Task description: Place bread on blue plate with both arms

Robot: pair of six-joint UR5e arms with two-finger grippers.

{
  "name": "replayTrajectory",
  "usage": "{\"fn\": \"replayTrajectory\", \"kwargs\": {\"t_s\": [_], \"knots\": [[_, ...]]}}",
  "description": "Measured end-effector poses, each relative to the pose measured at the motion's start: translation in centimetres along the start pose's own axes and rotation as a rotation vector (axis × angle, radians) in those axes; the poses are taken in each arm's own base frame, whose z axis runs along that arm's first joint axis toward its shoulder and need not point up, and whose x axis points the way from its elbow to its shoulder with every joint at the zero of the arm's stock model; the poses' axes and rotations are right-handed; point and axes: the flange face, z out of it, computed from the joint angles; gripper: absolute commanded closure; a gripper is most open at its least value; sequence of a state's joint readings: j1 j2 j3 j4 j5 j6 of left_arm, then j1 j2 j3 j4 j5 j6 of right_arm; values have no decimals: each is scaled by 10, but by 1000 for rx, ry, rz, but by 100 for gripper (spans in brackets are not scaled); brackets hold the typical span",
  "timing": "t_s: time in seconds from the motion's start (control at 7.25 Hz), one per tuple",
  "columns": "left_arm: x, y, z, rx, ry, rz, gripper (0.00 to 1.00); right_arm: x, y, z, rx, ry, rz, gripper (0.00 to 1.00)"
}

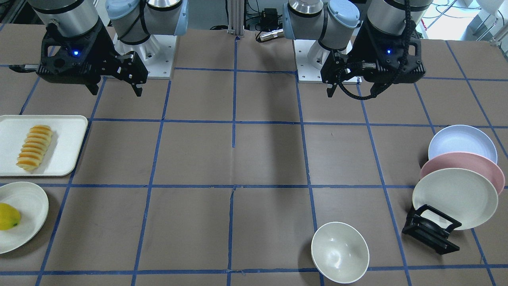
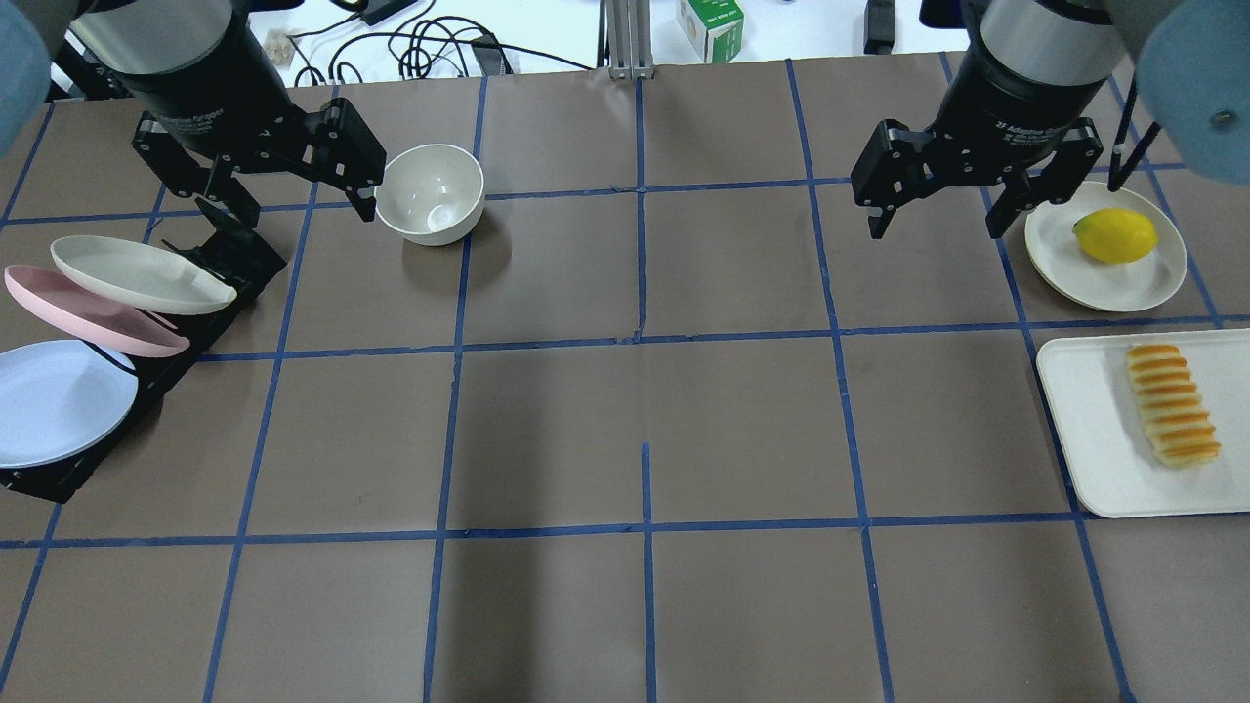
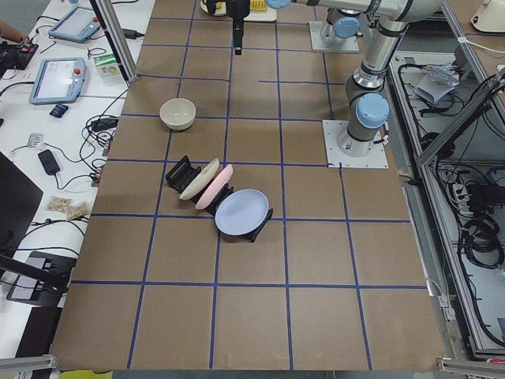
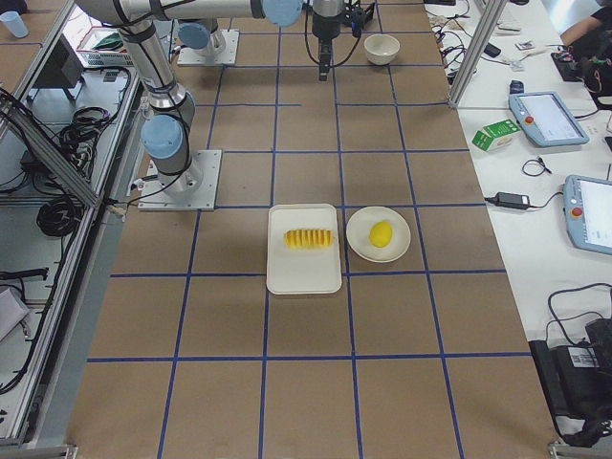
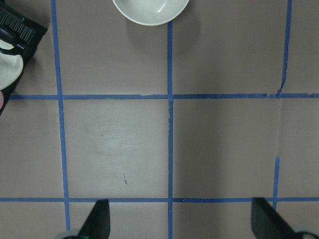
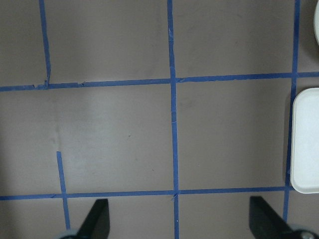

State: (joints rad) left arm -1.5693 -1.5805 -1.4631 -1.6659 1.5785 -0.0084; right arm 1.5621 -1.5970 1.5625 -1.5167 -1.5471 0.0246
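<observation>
The bread [image 1: 35,147] is a ridged yellow-orange loaf lying on a white tray [image 1: 67,147] on my right side; it also shows in the overhead view [image 2: 1172,402]. The blue plate [image 1: 462,143] leans in a black rack [image 1: 430,230] on my left side, behind a pink and a cream plate; the overhead view shows it too [image 2: 59,400]. My left gripper [image 2: 303,205] hangs open and empty above the table near the rack. My right gripper [image 2: 935,229] hangs open and empty, well clear of the tray. Both wrist views show spread fingers [image 5: 99,221] [image 6: 97,221] over bare table.
A pink plate [image 1: 468,165] and a cream plate [image 1: 454,197] stand in the same rack. A white bowl [image 2: 430,193] sits beside the left gripper. A lemon [image 2: 1115,234] lies on a small white plate [image 2: 1104,278] beyond the tray. Blue tape gridlines cross the brown table.
</observation>
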Motion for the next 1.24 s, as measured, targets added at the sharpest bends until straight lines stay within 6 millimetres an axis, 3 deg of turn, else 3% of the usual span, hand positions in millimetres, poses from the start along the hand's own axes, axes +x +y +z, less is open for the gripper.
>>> {"fn": "replayTrajectory", "kwargs": {"t_s": [0.97, 1.1, 1.24], "knots": [[0, 0, 2, -5, 0, 2, 0, 6, -2, 1, 3, 3, 13, 0], [-4, -1, 3, -9, -2, -1, 0, 15, -5, 0, 6, 3, 32, 0], [-29, -5, 7, -28, -9, -19, 0, 29, -8, 0, 6, 6, 58, 0]]}}
